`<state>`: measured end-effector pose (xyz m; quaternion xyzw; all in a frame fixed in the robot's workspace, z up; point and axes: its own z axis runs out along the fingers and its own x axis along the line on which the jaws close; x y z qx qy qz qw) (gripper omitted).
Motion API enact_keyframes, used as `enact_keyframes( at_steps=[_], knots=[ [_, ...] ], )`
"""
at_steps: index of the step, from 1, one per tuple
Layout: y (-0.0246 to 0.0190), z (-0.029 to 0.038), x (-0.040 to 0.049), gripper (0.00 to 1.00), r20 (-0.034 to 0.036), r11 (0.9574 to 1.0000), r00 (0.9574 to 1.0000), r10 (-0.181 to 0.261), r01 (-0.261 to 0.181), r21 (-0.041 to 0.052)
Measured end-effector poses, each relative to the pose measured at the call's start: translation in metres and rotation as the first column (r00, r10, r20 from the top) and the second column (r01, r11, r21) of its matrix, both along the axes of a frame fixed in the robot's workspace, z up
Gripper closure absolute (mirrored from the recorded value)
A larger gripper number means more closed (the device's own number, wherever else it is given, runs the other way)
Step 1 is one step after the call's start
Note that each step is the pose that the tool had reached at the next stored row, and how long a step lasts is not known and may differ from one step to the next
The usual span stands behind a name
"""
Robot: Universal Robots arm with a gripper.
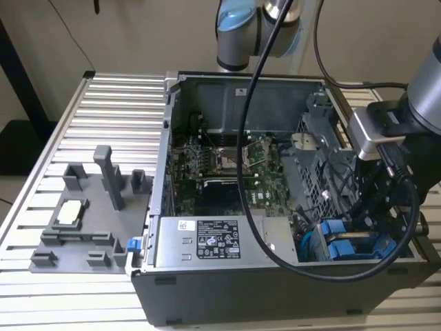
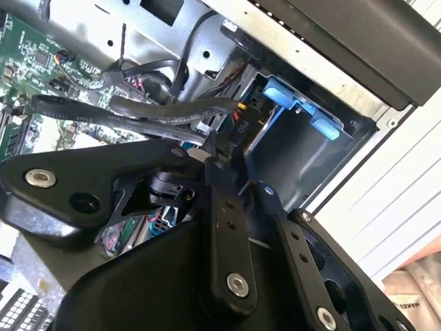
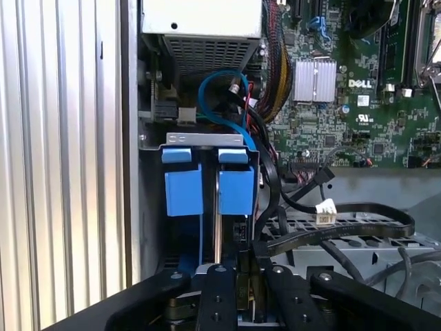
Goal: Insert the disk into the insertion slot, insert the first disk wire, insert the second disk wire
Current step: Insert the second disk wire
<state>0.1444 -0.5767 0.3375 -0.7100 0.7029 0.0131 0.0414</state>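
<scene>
Overhead, the arm (image 1: pixel 241 31) comes down from the back of the exterior view and bends round to the exterior view's right, its wrist reaching into the open computer case (image 1: pixel 234 289) at the near right corner. The case lies on its side on a ribbed metal surface (image 1: pixel 117 103), with a grey fixture tray (image 1: pixel 83 221) right beside it on the exterior view's left.

Inside the case: green motherboard (image 1: pixel 227 162), a grey power supply with a white sticker (image 1: pixel 213 241) along the near wall, and the perforated drive cage (image 1: pixel 313 172) on the exterior view's right. The insertion slot (image 3: pixel 207 200) sits at the near end of that cage. The disk (image 1: pixel 355 247) is already seated there; what shows of it is mainly its blue bracket and tabs, in the first wrist view as two blue panels (image 3: pixel 210 189) side by side. The drive body itself is mostly hidden.

The gripper (image 3: pixel 241 272) hangs just at the slot's mouth, pointed at the bay. Its black fingers (image 2: pixel 224 207) stand close together on something thin and dark at their tips, beside a black flat cable (image 2: pixel 172 110); whether they are clamped on a connector or merely closed cannot be told. A second black cable with a white plug (image 3: pixel 324 212) loops over the cage. A blue cable (image 3: pixel 220 96) curls above the bay. The connector end at the disk is blocked by the fingers in both wrist views.
</scene>
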Motion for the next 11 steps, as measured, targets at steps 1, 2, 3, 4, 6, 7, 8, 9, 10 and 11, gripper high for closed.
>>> enact_keyframes(
  at_steps=[1, 2, 3, 4, 6, 7, 8, 9, 10, 11],
  knots=[
    [0.0, 0.0007, 0.0, 0.76, -0.0008, 1.0, 1.0, -0.001, 0.001, 0.0005],
    [0.0, 0.0018, -0.0001, 0.76, -0.0019, 1.0, 1.0, -0.003, 0.003, 0.0011],
    [-0.0001, 0.0035, 0.0, 0.76, -0.0032, 1.0, 1.0, -0.006, 0.006, 0.0021],
    [-0.0001, 0.0046, 0.0, 0.76, -0.0045, 1.0, 1.0, -0.009, 0.009, 0.0024],
    [-0.0001, 0.006, 0.0, 0.76, -0.0066, 0.9999, 0.9999, -0.013, 0.013, 0.0029],
    [0.0, 0.0073, 0.0, 0.76, -0.0075, 0.9999, 0.9999, -0.015, 0.015, 0.003],
    [0.0, 0.0093, 0.0, 0.76, -0.0087, 0.9998, 0.9998, -0.018, 0.018, 0.0036],
    [-0.0001, 0.0114, 0.0, 0.76, -0.01, 0.9998, 0.9998, -0.019, 0.019, 0.0037],
    [-0.0001, 0.0138, 0.0, 0.76, -0.0112, 0.9998, 0.9997, -0.021, 0.021, 0.004],
    [-0.0001, 0.0169, 0.0, 0.76, -0.0122, 0.9998, 0.9997, -0.022, 0.022, 0.0037]
  ],
)
